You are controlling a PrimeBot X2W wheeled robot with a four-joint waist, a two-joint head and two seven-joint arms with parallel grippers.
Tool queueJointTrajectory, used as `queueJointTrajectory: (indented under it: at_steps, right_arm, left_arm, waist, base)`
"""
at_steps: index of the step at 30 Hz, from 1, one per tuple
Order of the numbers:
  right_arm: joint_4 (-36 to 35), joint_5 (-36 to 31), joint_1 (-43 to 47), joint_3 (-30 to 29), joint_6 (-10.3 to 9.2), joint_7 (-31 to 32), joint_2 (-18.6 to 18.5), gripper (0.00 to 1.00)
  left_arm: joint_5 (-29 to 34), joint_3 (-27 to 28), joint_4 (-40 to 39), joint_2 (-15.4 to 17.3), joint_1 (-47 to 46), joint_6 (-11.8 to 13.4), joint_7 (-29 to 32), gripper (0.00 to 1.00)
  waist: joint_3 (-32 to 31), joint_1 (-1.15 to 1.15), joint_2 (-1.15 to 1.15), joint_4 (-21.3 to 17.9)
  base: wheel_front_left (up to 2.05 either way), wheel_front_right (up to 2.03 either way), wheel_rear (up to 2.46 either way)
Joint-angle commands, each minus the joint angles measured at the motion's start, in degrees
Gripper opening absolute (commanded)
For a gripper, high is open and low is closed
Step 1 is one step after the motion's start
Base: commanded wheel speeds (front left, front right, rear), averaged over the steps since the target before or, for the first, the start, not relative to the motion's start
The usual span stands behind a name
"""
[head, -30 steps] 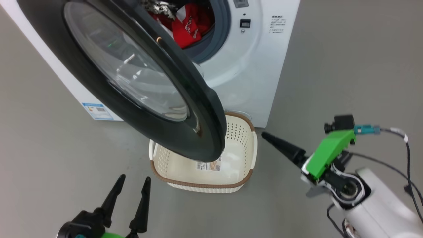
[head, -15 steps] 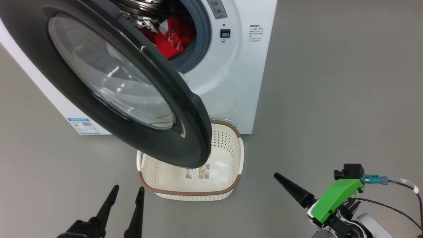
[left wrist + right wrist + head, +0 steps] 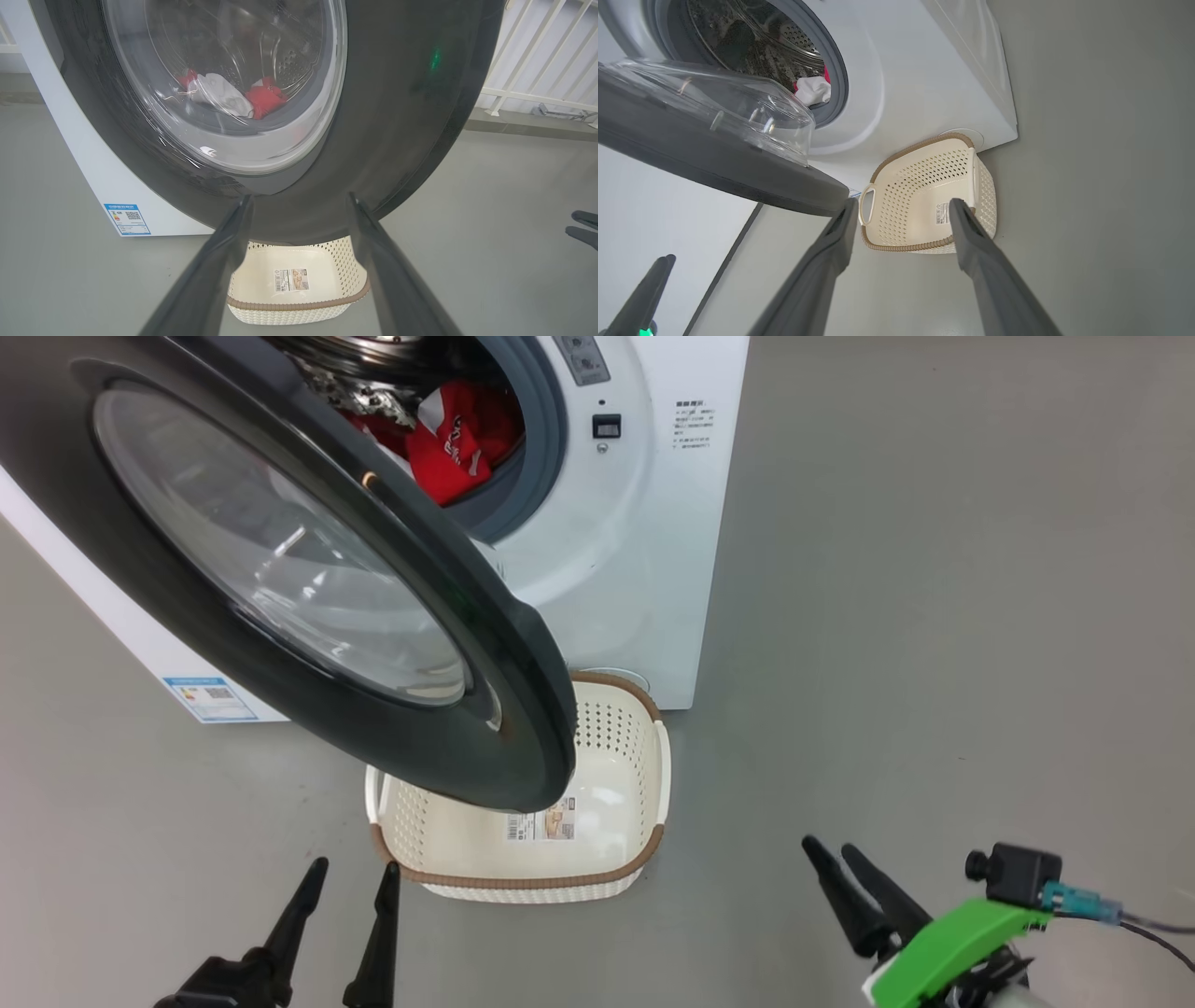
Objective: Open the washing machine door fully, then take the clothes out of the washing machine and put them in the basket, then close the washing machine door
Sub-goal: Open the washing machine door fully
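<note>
Grey floor (image 3: 934, 616) now separates your right hand (image 3: 828, 846) from the basket (image 3: 523, 879): it has pulled back, spread wide and empty like the left hand (image 3: 356, 866). The washing machine door (image 3: 280, 551) hangs half-swung over the basket, so the clothes (image 3: 453, 439) wait inside.

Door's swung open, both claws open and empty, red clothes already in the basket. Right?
No: the clothes lie in the washing machine, not the basket, which holds only its paper label; the head view shows it. The door is open; left claw and right claw are open and empty.
</note>
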Motion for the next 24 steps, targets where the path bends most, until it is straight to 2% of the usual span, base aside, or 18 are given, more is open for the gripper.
queueJointTrajectory:
  at_steps: [1,7,9,10,14,19,20,24]
  right_arm:
    - [0.03,-3.20,0.04,2.57,0.30,-2.83,-1.41,1.00]
    - [2.77,-11.25,-0.99,4.19,0.30,-4.99,-2.01,1.00]
    - [2.55,-16.42,-0.86,0.35,0.30,-5.04,-1.45,1.00]
    - [1.74,-22.70,0.23,-3.84,0.30,-5.05,-0.52,1.00]
    - [-0.96,-34.72,3.67,-11.98,0.30,-5.07,2.53,1.00]
    - [-4.48,-46.26,7.66,-19.53,0.30,-5.07,6.34,1.00]
    - [-6.71,-50.36,8.94,-23.35,0.30,-5.07,7.88,1.00]
    - [-11.77,-56.74,11.55,-29.55,0.30,-5.08,10.63,1.00]
  left_arm:
    - [0.51,2.18,-1.25,0.91,-0.74,-0.32,-0.69,1.00]
    - [0.58,2.48,-1.23,0.92,-0.67,-0.32,-0.69,1.00]
    - [0.60,2.58,-1.23,0.92,-0.67,-0.32,-0.69,1.00]
    - [0.60,2.64,-1.21,0.90,-0.80,-0.32,-0.69,1.00]
    - [0.60,2.73,-1.16,0.83,-1.03,-0.32,-0.69,1.00]
    - [0.73,2.88,-1.22,0.73,-1.07,-0.32,-0.69,1.00]
    - [0.78,2.91,-1.33,0.68,-1.09,-0.32,-0.69,1.00]
    - [0.83,2.89,-1.63,0.58,-1.20,-0.32,-0.69,1.00]
  waist:
    - [0.01,0.00,0.00,-0.14]
    - [0.02,0.00,0.00,-0.41]
    - [0.13,0.00,0.00,-0.49]
    - [0.27,0.00,0.00,-0.45]
    - [0.37,0.00,0.00,-0.27]
    - [0.37,0.00,0.00,-0.16]
    - [0.41,0.00,0.00,-0.09]
    - [0.53,0.00,0.00,0.10]
  base:
    - [0.00,0.00,0.00]
    - [0.00,0.00,0.00]
    - [0.00,0.00,0.00]
    - [0.00,0.00,0.00]
    - [0.00,0.00,0.00]
    - [0.00,0.00,0.00]
    - [0.00,0.00,0.00]
    - [0.00,0.00,0.00]
